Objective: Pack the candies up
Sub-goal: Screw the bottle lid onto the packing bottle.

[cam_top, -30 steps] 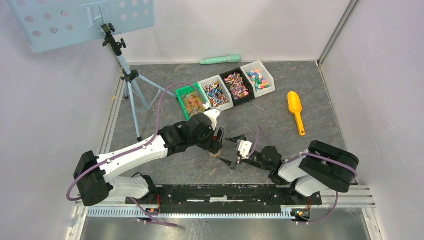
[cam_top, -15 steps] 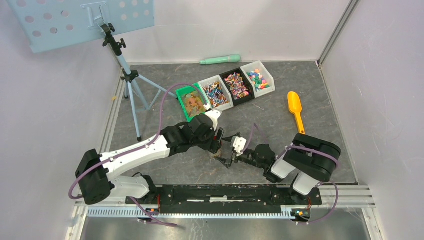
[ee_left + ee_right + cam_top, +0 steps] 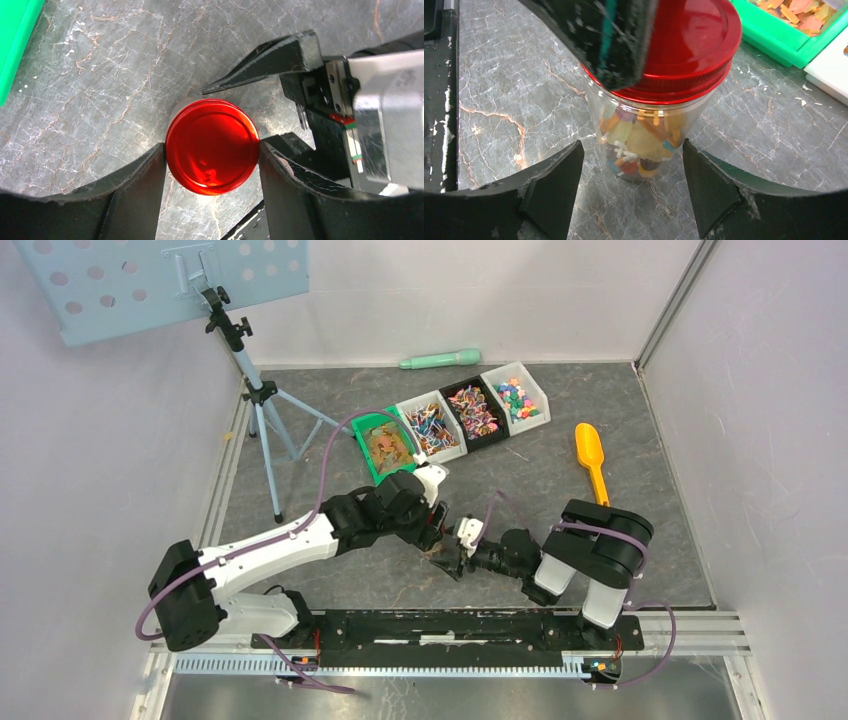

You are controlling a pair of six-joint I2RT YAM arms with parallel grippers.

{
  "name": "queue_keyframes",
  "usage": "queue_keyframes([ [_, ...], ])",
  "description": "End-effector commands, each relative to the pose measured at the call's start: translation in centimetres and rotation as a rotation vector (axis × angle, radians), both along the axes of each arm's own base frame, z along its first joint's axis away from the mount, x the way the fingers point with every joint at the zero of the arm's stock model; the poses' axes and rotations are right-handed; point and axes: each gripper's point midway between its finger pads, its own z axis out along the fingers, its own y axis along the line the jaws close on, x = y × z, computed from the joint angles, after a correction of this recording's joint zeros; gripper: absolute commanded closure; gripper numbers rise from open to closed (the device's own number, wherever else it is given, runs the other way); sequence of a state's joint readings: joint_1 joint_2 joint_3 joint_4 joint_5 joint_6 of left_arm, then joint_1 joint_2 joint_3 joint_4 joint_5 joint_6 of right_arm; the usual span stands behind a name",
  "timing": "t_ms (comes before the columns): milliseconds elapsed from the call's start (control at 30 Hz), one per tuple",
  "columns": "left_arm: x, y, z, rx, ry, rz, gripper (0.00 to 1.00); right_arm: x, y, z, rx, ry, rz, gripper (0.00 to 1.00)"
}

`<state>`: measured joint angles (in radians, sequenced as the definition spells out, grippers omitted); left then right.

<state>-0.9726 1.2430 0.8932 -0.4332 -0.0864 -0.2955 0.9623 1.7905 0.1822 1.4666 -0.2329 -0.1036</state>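
A small clear jar stands on the grey table, holding mixed candies under a red lid. My left gripper comes down from above and is shut on the red lid, one finger touching each side. My right gripper is open, level with the jar's lower part, with a finger on each side and a gap at both. In the top view the two grippers meet at the jar, the left gripper above and the right gripper beside it.
Four candy bins stand in a row behind: green, white, black, white. A yellow scoop lies at the right. A mint green cylinder lies by the back wall. A tripod stands at the left.
My right arm has come down toward the jar, and its open fingers now straddle it. My left gripper has closed on the lid.
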Motion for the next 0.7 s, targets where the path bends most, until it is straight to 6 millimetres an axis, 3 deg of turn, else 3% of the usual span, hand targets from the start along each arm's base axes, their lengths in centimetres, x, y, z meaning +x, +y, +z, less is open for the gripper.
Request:
queue_keyframes([
  [0, -1.3, 0.5, -0.4, 0.048, -0.034, -0.166, 0.41, 0.8, 1.2, 9.1, 0.308, -0.235, 0.034, 0.23],
  [167, -2.0, 0.9, -0.4, 0.075, -0.061, -0.263, 0.42, 0.7, 0.8, 9.7, 0.345, -0.245, 0.08, 0.31],
  [467, -1.2, 1.0, -1.3, 0.151, -0.098, -0.344, 0.42, 0.5, 0.9, 9.6, 0.347, -0.235, 0.172, 0.35],
  [567, 0.2, 0.9, -0.6, 0.136, -0.11, -0.247, 0.45, 0.4, 0.9, 9.8, 0.351, -0.24, 0.176, 0.22],
  [667, 0.6, -0.3, 0.6, 0.052, -0.11, -0.198, 0.43, 0.5, 0.8, 10.5, 0.362, -0.259, 0.167, 0.16],
])
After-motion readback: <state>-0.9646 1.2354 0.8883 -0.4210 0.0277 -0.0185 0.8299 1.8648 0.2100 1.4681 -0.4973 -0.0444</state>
